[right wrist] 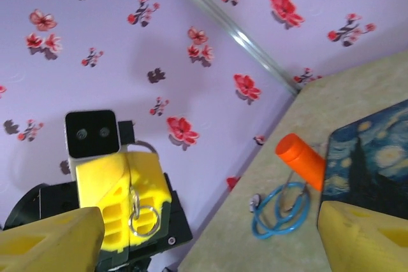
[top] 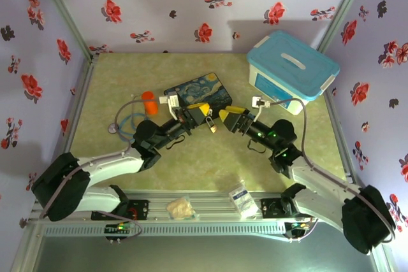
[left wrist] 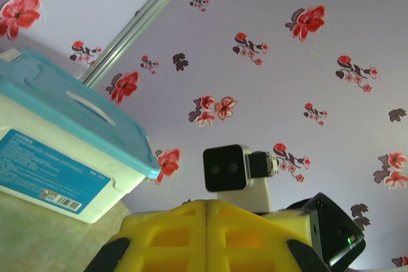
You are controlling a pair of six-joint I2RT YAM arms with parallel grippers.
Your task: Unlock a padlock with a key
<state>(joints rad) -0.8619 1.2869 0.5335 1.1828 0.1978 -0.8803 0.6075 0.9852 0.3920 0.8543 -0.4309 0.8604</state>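
While the left gripper point(top: 205, 113), fingers pressed on the key, presents it, the right gripper point(top: 224, 116), fingers spread, likely must next obtain the key.

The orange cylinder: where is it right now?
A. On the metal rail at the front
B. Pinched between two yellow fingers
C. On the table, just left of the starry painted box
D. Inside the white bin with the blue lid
C: in the top view the orange cylinder sits on the green table just left of the painted box, apart from both arms.
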